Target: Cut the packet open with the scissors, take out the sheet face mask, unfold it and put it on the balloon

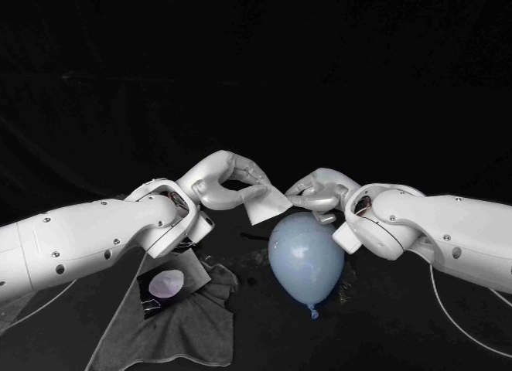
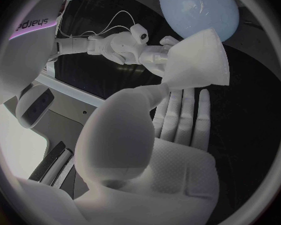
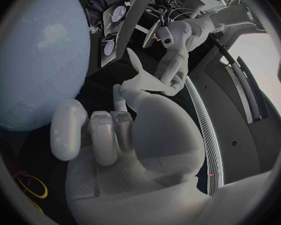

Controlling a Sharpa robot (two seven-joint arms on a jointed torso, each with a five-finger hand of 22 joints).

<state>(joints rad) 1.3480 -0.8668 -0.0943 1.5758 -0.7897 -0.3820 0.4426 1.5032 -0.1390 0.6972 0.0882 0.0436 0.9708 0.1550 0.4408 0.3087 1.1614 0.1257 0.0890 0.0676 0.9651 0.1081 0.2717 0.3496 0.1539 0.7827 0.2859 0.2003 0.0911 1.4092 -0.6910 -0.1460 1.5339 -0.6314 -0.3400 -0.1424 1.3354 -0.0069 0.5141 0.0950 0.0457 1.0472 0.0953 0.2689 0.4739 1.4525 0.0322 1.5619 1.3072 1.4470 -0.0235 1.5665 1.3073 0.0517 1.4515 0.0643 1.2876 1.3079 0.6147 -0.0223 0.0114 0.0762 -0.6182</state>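
There is one folded white sheet face mask (image 1: 267, 205), one pale blue oval balloon (image 1: 306, 259), two dark flat packets (image 1: 167, 284) and one grey cloth (image 1: 195, 325). The left hand (image 1: 225, 182) pinches one edge of the mask with its fingers closed on it, and the right hand (image 1: 319, 191), fingers curled in, grips the opposite edge. The mask hangs between them just above the balloon's rounded top, and one packet lies on the cloth on the black table (image 1: 412, 325).

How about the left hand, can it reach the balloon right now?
Probably yes. The balloon sits close by, just below the right hand, with nothing between them. But that hand is holding the mask, so it is busy.
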